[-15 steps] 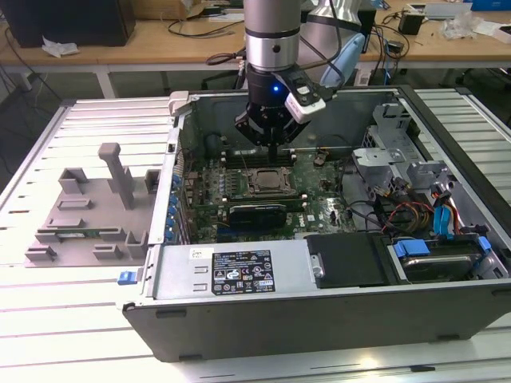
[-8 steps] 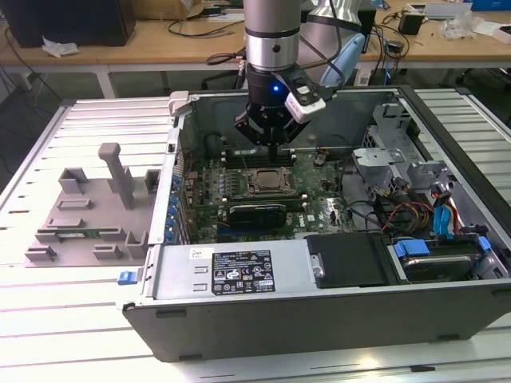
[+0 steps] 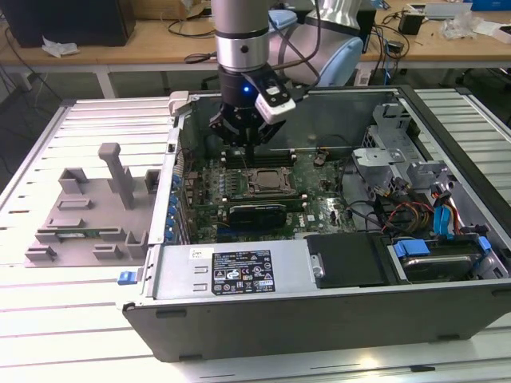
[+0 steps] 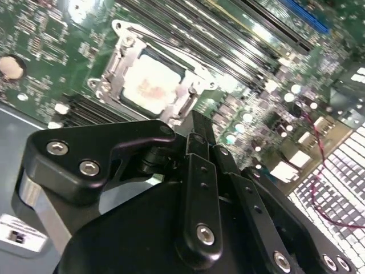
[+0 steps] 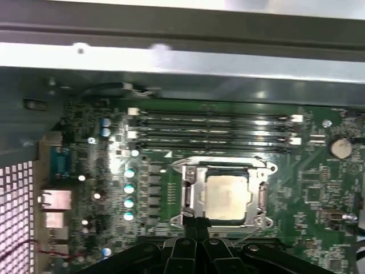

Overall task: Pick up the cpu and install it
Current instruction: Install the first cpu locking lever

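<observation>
While the computer case [image 3: 319,311] lies on its side with its panel off, the open top leaves free room above the motherboard [image 3: 319,209], bounded by the case walls on all sides. Item one — the cpu [image 5: 227,197], silver-topped and square, sits flat inside the socket frame [image 5: 191,191] near the board's middle; in the second wrist view the same chip [image 4: 149,87] lies within the metal frame, with nothing touching its top. Item two — the gripper [image 3: 246,137], black, hangs from a vertical arm [image 3: 240,36] that comes straight down into the case, its tip above the board just behind the socket as the exterior view shows it. In both wrist views the fingers [image 5: 197,225] come together at a narrow tip with no gap between them and nothing clamped, so the gripper is closed and empty, hovering near the socket's edge, apart from the chip. Item three: memory slots [image 5: 217,131] run in parallel rows beside the socket, between it and the case wall. Item four: a drive cage [image 3: 399,152] and bundled cables [image 3: 415,211] occupy the exterior view's right of the case; a silver-grey power supply block [image 3: 351,259] lies along the near wall. Item five: a grey tray [image 3: 88,215] with raised fixtures rests on the slatted table [image 3: 48,319] to the exterior view's left, well apart from the arm.
</observation>
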You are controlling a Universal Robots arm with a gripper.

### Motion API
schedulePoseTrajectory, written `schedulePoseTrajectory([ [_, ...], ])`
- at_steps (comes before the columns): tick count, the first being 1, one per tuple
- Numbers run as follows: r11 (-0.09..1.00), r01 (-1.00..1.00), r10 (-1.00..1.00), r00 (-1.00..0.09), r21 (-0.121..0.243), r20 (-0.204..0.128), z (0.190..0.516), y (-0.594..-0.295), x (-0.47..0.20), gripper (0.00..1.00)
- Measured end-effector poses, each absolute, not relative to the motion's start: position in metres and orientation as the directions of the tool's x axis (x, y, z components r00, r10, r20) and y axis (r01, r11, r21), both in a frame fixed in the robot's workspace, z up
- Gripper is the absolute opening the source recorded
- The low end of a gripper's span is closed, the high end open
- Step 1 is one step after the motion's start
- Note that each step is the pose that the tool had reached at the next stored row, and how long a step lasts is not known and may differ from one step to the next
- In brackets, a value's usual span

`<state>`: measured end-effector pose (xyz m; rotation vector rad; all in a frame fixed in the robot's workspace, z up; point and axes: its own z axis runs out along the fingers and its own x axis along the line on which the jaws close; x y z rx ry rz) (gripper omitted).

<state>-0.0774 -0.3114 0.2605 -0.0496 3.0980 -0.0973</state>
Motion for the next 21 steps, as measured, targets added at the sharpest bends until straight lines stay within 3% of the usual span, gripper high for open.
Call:
schedulePoseTrajectory([
  [6,0.998,-0.031,-0.033,-0.999,-0.056,-0.042,0.26,-0.311,-0.104,0.11],
  [10,0.993,-0.031,-0.026,-0.999,0.112,-0.047,0.26,-0.311,-0.108,0.11],
  [13,0.987,-0.031,-0.023,-0.999,0.157,-0.048,0.26,-0.311,-0.11,0.11],
  [21,0.986,-0.031,-0.023,-0.999,0.163,-0.048,0.256,-0.311,-0.071,0.11],
])
